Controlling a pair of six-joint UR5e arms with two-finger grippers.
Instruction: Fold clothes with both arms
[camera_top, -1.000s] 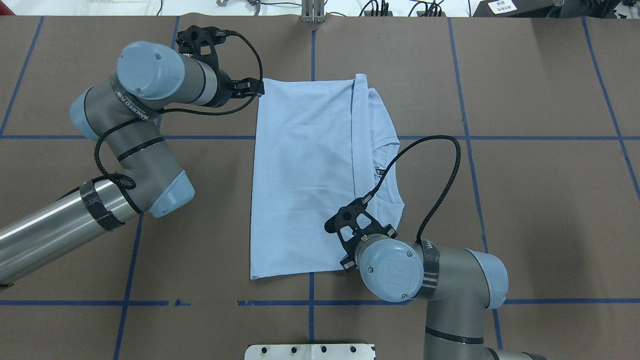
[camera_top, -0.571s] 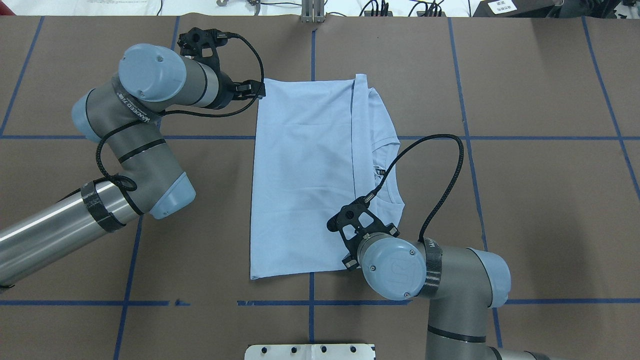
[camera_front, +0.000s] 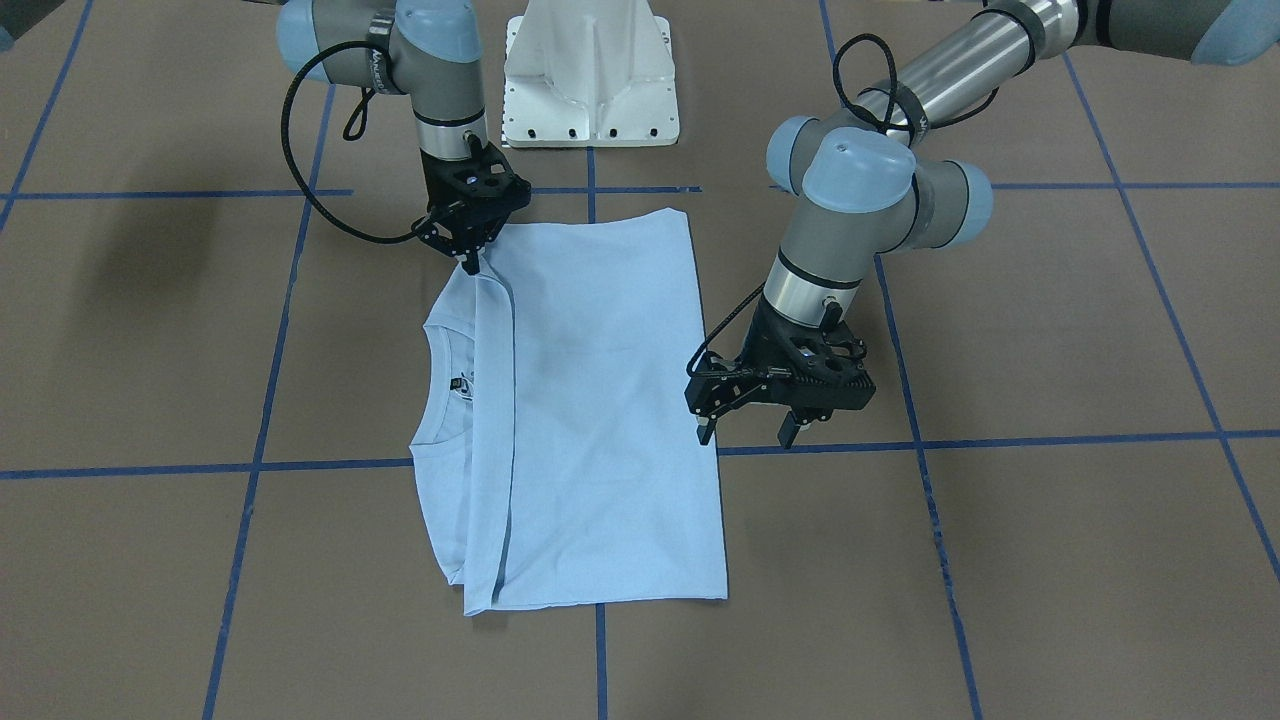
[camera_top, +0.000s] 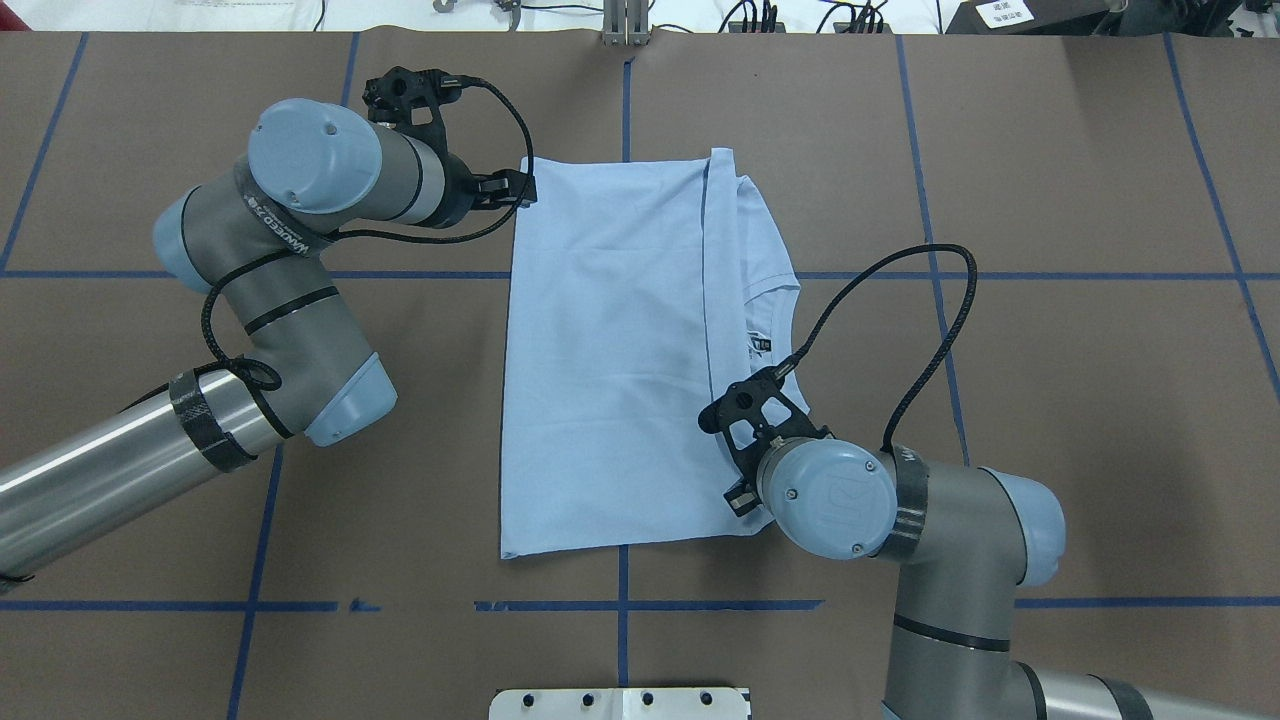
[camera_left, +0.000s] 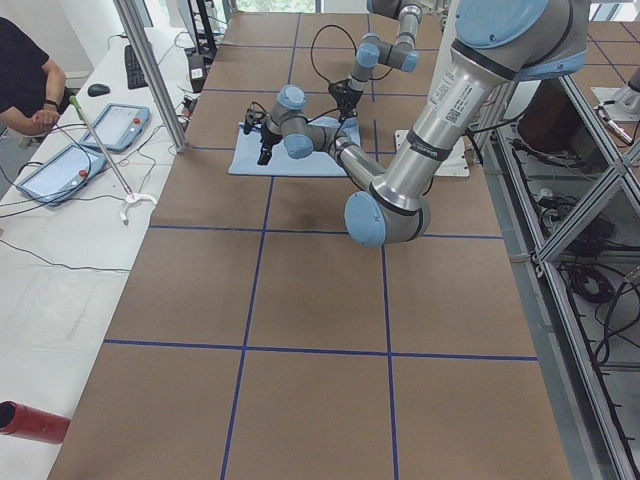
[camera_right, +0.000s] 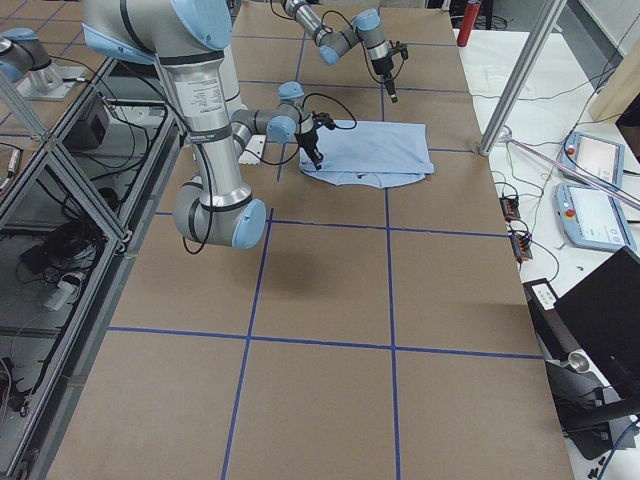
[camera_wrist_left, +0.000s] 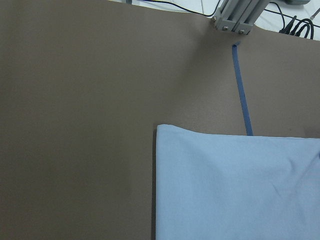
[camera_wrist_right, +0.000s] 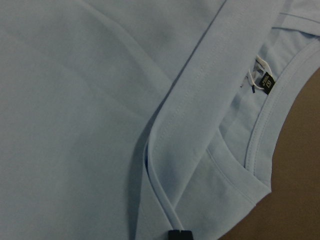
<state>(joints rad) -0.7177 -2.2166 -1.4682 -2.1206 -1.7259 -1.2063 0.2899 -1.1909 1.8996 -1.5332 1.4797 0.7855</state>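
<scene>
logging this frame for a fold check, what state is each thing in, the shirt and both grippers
T-shirt: flat on the table, partly folded, one side laid over the middle, neck label exposed.
left gripper: open, empty, raised by the shirt's corner farthest from the robot.
right gripper: closed at the shirt's near corner, apparently pinching the folded edge.

Place: robotics lab, test cell.
Work surface: brown-covered table (camera_top: 1050, 150) under the left gripper (camera_front: 746, 435), gridded with blue tape lines (camera_top: 1100, 275).
Structure: aluminium frame posts (camera_left: 152, 70) beyond that gripper, away from the robot.
Bench: white bench (camera_left: 60, 250) past the posts, holding control tablets (camera_left: 60, 170), a keyboard (camera_left: 135, 65) and cables.
Staff: person (camera_left: 20, 70) seated there.
</scene>
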